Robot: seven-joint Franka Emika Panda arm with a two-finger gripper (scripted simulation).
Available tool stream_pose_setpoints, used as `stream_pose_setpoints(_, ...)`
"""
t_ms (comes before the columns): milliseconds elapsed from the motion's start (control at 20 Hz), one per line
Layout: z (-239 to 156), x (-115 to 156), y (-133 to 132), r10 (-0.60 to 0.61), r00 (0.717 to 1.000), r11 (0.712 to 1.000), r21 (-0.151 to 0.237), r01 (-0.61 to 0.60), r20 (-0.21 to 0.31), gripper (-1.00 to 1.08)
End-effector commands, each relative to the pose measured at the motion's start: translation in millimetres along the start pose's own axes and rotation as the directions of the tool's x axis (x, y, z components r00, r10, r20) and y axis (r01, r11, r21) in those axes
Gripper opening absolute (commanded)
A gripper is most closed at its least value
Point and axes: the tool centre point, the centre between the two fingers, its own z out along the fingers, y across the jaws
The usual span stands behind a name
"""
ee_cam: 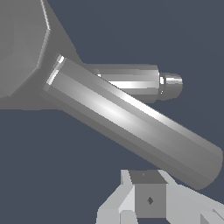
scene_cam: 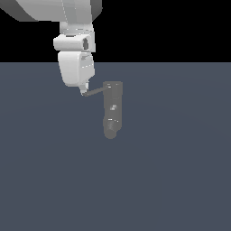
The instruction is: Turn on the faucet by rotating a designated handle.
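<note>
— Where's the faucet (scene_cam: 112,109) from where you stand?

— Out on the slate-blue tabletop (scene_cam: 180,171), about the middle of the exterior view. It's a dull grey stubby column with a rounded end and a few pale specks on its side.

— And the handle (scene_cam: 94,93)?

— A thin grey rod sticking out of the upper part of the body toward the exterior view's left, much slimmer than the column. Its free end runs right up under the white arm.

— So the gripper (scene_cam: 83,91) is on it?

— It's right at the rod's tip, touching or just beside it; I can't tell which. The bulky white wrist hides most of it.

— What about close up?

— In the wrist view the handle (ee_cam: 131,120) fills the frame as a long shiny cylinder running slantwise, with the faucet's (ee_cam: 19,43) broad faceted body at one end. One grey finger (ee_cam: 146,197) sits just beside the rod's free end.

— Clenched or released?

— I can't tell; only that one finger shows clearly.
</note>
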Motion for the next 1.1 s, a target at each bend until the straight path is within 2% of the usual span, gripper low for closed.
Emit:
stream_pose_setpoints(0,-0.3,10.1,6.6,0.006,1.0,1.0,-0.002,-0.006,-0.002,-1.0)
stream_pose_setpoints(650,-0.6,39.2,37.9,0.003,1.0,1.0,-0.003,-0.003,-0.002,-1.0)
stream_pose_setpoints(750,-0.3,34.1,35.0,-0.002,1.0,1.0,-0.002,0.002,-0.001,-1.0)
stream_pose_setpoints(1050,-0.5,68.5,34.8,-0.001,1.0,1.0,-0.002,0.001,-0.001,-1.0)
